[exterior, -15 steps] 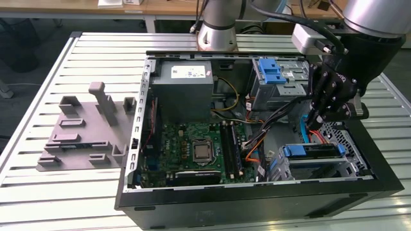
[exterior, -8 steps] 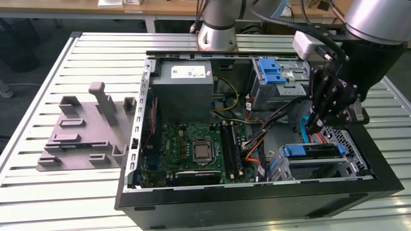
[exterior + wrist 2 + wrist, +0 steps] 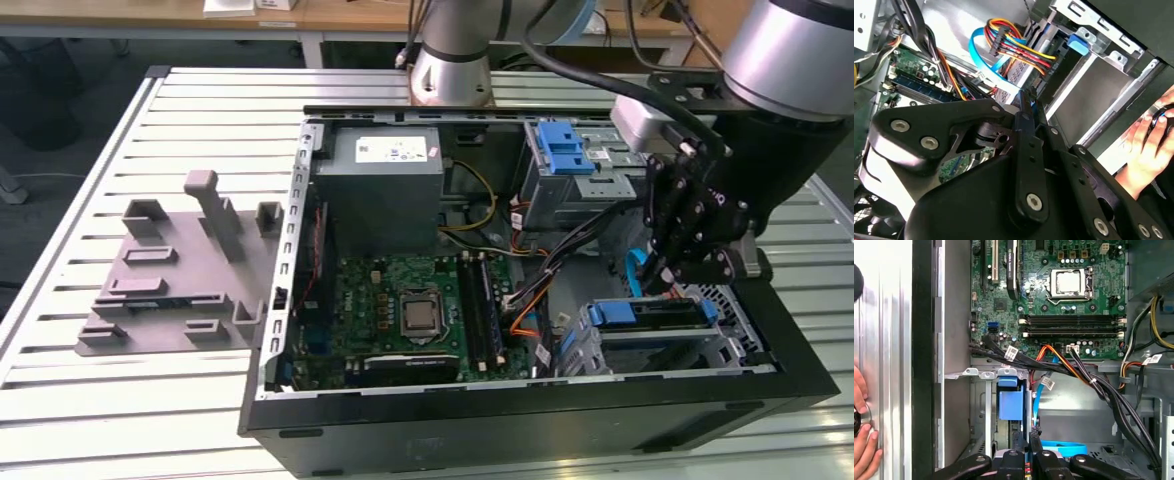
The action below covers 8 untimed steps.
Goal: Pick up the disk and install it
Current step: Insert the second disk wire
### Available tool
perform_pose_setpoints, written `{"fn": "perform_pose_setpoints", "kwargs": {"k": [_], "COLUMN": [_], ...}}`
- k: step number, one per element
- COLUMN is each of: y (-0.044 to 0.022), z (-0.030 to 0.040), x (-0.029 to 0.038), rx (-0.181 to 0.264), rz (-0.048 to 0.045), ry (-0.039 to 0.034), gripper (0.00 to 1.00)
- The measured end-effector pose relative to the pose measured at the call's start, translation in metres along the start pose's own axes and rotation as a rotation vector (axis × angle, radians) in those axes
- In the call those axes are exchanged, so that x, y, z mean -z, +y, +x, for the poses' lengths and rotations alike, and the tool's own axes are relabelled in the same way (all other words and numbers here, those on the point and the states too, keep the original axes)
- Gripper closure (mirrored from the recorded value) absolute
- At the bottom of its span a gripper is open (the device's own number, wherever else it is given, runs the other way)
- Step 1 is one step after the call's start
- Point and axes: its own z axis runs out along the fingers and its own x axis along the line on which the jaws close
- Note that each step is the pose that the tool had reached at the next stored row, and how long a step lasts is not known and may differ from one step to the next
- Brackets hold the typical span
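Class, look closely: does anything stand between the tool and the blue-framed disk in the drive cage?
Nothing visible does. The black tool is right by the silver disk in its blue plastic bracket, which sits in the grey metal drive cage. A thin light-blue flat cable passes close beside them, not across the gap.

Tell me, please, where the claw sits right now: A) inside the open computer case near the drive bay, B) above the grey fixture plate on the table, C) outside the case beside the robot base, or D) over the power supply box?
A: in the exterior view the claw hangs inside the open computer case, just above the drive bay with its blue plastic part.
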Motion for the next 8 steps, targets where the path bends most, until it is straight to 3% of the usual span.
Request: {"fn": "perform_pose_setpoints", "kwargs": {"k": [4,5,6,8], "y": [0.0,0.0,0.0,0.0], "z": [0.0002,0.0003,0.0004,0.0011], "x": [-0.0003,-0.0004,-0.0007,-0.0015], "rx": [0.0,0.0,0.0,0.0], "rz": [-0.0001,-0.0002,-0.0004,-0.0006], "ry": [-0.0025,-0.0117,-0.0258,-0.0394], "gripper": [0.84,0.84,0.84,0.84]}}
